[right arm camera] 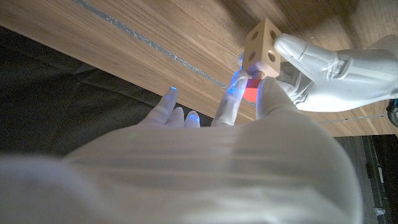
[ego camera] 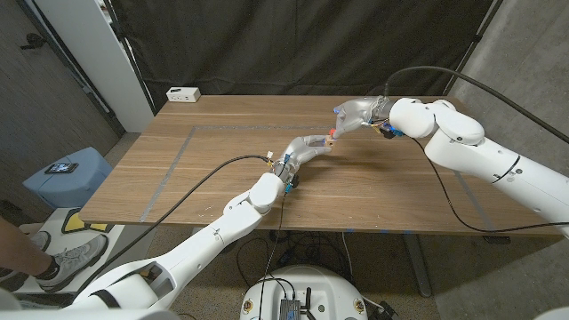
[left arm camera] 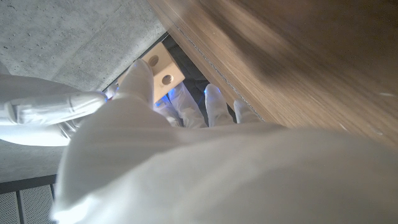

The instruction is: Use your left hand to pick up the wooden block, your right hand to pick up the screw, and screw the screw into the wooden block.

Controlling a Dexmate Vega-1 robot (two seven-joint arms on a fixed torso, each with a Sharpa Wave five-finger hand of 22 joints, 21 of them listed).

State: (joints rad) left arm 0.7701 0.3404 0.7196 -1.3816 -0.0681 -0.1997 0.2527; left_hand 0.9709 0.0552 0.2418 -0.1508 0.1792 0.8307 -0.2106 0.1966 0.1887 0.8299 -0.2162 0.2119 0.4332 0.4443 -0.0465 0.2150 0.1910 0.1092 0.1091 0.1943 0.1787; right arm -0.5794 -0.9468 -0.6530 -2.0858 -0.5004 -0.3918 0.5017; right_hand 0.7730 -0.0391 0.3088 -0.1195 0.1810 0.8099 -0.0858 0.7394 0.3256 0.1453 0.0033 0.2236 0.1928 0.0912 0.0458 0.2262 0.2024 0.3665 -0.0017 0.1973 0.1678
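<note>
Wooden block [ego camera: 330, 138] sits small and pale in the head view, held above the middle of the table [ego camera: 213, 169] by the left hand [ego camera: 313, 145], whose white-gloved fingers reach toward the right hand [ego camera: 356, 114]; the two hands meet well in from every table edge, with bare brown planks all around. A white box [ego camera: 183, 93] lies at the far left corner.

From the left wrist, the block [left arm camera: 160, 67] shows as a light cube face with two round drilled holes, gripped by the left hand [left arm camera: 149, 93], the grained tabletop [left arm camera: 298, 68] close beside it and the right arm's smooth white shell [left arm camera: 43, 118] just beyond.

From the right wrist, the block [right arm camera: 262, 45] shows clean square corners and holes on two faces, clasped by the left hand [right arm camera: 311, 62]. The right hand [right arm camera: 249, 102] pinches the screw [right arm camera: 252, 90], whose red head touches the block's upper face.
</note>
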